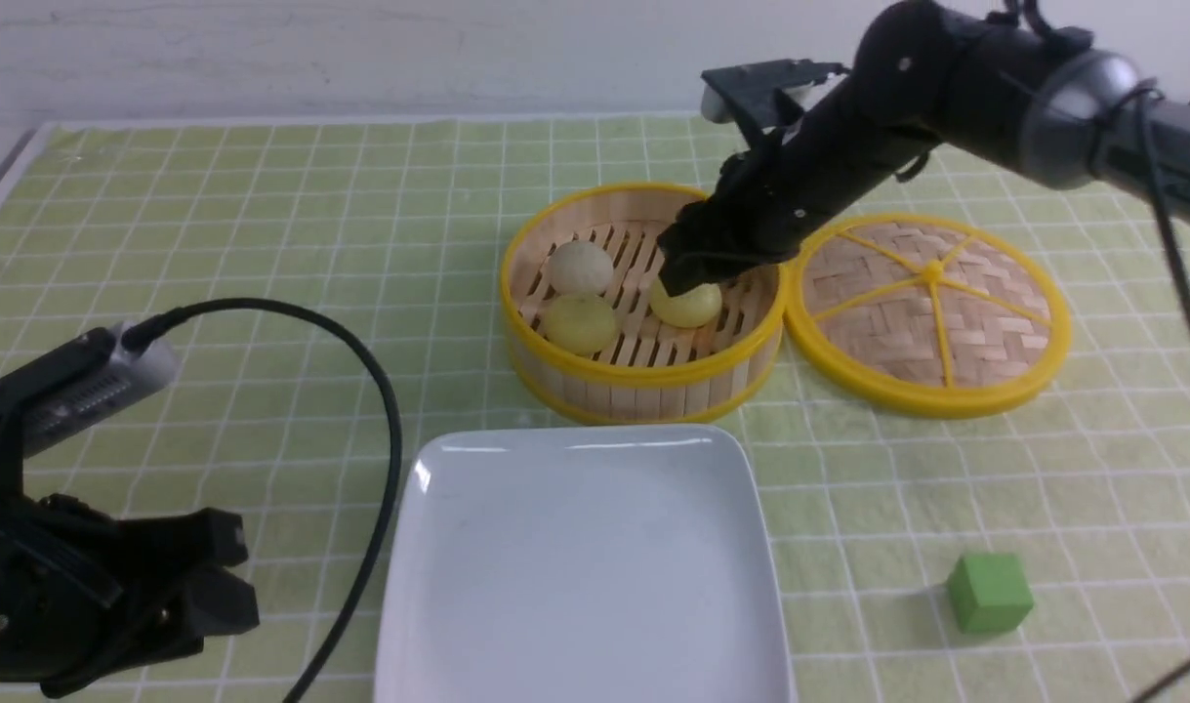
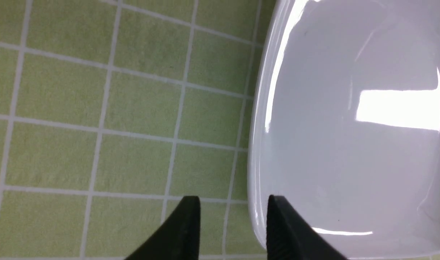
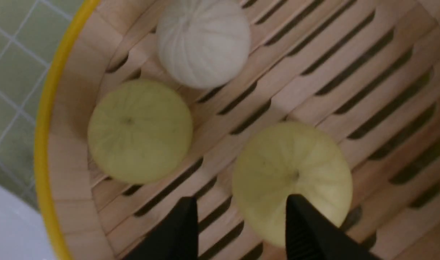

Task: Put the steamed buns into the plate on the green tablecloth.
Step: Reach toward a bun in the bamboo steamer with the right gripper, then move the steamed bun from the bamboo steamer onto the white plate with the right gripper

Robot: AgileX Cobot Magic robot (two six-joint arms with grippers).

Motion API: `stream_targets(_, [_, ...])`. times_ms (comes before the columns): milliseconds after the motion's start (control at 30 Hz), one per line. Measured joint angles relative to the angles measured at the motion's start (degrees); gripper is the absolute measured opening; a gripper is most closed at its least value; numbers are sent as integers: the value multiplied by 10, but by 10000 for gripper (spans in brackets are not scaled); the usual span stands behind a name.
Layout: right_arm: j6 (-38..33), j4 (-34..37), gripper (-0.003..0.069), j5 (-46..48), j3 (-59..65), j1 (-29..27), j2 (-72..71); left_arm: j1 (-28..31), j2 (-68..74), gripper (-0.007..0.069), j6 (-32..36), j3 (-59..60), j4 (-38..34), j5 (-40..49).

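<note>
Above the green tablecloth [image 1: 263, 195], right tool [image 3: 241, 198] gapes over a yellow bun [image 3: 292, 169].

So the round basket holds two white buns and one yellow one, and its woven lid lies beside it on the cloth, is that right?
Not quite, the colours are the other way round. The basket holds two pale yellow buns and one greyish-white bun, as the right wrist view shows. The woven lid does lie beside it on the cloth.
</note>
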Motion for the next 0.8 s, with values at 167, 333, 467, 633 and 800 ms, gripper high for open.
stream_targets(167, [0,-50,345,-25,-32,-1,41,0,0,297,0,0,-1,-4])
stream_targets(333, [0,-49,311,-38,-37,-1,62,0,0,297,0,0,-2,-5])
stream_targets(467, [0,-43,113,-27,-40,-1,57,0,0,297,0,0,-2,-6])
stream_targets(633, [18,-48,13,56,-36,-1,3,0,0,297,0,0,-2,-6])
stream_targets(800, [30,-45,13,220,-25,0,-133,0,0,297,0,0,-2,-14])
